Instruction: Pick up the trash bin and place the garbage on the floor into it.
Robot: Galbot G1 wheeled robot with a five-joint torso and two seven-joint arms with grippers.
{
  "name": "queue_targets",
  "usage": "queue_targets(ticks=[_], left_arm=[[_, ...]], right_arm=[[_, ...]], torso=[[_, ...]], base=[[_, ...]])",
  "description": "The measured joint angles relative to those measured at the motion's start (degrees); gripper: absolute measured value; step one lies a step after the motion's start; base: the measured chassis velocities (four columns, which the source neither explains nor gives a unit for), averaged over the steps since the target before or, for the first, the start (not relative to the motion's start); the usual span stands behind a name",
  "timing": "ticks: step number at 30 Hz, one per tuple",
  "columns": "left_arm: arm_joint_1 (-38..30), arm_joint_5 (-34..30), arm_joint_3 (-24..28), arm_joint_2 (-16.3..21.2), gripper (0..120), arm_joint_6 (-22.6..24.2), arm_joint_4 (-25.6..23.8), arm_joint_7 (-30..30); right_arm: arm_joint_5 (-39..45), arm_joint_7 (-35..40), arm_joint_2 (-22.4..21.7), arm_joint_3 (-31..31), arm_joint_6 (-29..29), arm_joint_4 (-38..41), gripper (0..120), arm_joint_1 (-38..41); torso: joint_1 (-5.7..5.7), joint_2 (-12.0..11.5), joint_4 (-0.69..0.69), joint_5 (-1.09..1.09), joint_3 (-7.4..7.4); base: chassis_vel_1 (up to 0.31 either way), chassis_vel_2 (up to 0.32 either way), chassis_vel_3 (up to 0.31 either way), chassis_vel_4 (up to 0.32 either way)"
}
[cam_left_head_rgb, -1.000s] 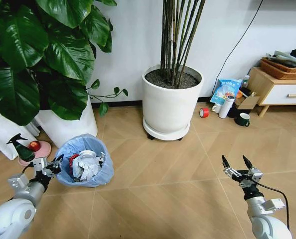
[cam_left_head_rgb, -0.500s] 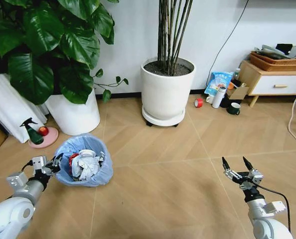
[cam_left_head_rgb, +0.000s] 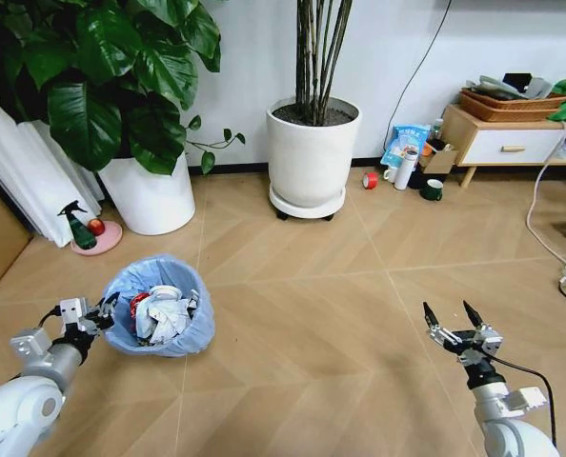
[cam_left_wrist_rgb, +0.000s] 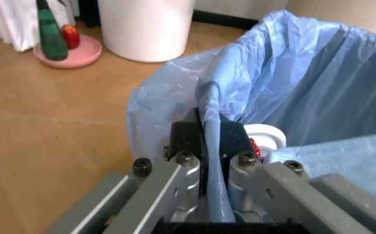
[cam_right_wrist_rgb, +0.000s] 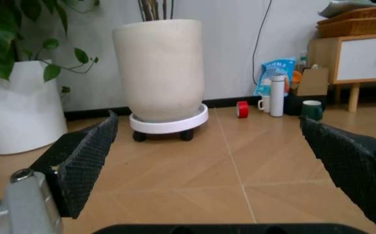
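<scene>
On the floor [cam_left_head_rgb: 312, 362] by my left side stands the bin [cam_left_head_rgb: 159, 319], already holding garbage [cam_left_head_rgb: 162, 315]: crumpled white tissue, a white lid, a bit of red. My left gripper [cam_left_head_rgb: 98, 314] is pinched tight on its near rim, blue bag [cam_left_wrist_rgb: 292, 87] caught between the fingers [cam_left_wrist_rgb: 236, 139], a grip that lets me carry it along. My right gripper [cam_left_head_rgb: 454, 320] hangs well apart over bare boards, jaws spread wide and empty, ready for litter. Beyond stand two white pots [cam_left_head_rgb: 312, 152].
</scene>
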Motion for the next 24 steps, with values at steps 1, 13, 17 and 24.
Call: queue_targets(ticks=[1,13,17,24], left_arm=[[0.1,0.0,0.0,0.0,0,0.0,0.0,0.0],[0.2,0.1,0.5,0.0,0,0.0,-0.4,-0.2],[0.2,0.1,0.5,0.0,0,0.0,-0.5,-0.2],[0.0,-0.2,1.1,0.1,0,0.1,-1.3,-0.6]], right_arm=[[0.0,0.0,0.0,0.0,0.0,0.0,100,-0.1],[0.0,-0.2,-0.5,-0.4,0.0,0.3,100,-0.2],[-0.1,-0.2,-0.7,-0.5,0.1,0.3,100,-0.3],[-0.3,-0.6,-1.3,-0.5,0.5,0.6,100,-0.5]], torso=[[0.01,0.0,-0.02,0.04,0.01],[0.0,0.0,-0.01,0.0,0.0],[0.0,0.0,0.0,0.0,0.0],[0.0,0.0,-0.01,0.04,0.01]], base=[[0.247,-0.245,-0.245,0.248],[0.225,-0.218,-0.219,0.218],[0.197,-0.202,-0.193,0.202],[0.179,-0.169,-0.177,0.169]])
